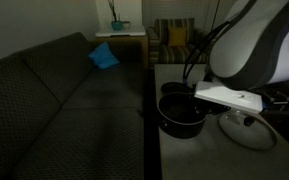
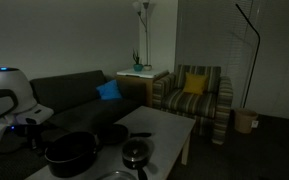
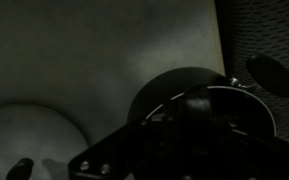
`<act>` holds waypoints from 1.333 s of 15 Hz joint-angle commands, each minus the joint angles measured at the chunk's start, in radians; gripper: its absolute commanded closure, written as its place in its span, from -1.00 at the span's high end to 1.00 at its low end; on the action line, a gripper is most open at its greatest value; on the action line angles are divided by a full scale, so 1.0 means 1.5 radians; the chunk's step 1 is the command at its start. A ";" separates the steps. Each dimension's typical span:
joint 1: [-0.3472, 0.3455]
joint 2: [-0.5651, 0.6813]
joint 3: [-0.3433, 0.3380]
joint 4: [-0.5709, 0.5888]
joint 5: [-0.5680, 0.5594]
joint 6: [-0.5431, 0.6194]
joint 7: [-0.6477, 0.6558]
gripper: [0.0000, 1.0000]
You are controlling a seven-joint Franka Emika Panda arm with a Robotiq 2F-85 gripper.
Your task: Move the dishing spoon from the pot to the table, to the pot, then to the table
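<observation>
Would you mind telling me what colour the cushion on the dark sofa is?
The cushion is bright blue, clearest in an exterior view.

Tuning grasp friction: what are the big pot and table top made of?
Pot: likely coated metal, matte black; little sheen, though lighting is dim. Table: likely laminate or painted board, smooth; even pale grey-white, no visible grain.

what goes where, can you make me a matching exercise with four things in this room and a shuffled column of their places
Things:
1. blue cushion
2. yellow cushion
3. plant
4. pot

Places:
A. on the striped armchair
B. on the sofa
C. on the pale table
D. on the small side table

Pairs: 1-B, 2-A, 3-D, 4-C
</observation>
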 commanded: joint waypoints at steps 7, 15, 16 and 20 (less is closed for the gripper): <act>0.043 -0.108 -0.085 -0.172 0.003 0.060 0.069 -0.95; -0.099 -0.047 0.092 -0.094 -0.003 0.065 -0.036 -0.95; -0.113 -0.038 0.111 -0.088 0.001 0.059 -0.048 -0.95; -0.147 -0.012 0.154 -0.076 0.015 0.026 -0.068 -0.95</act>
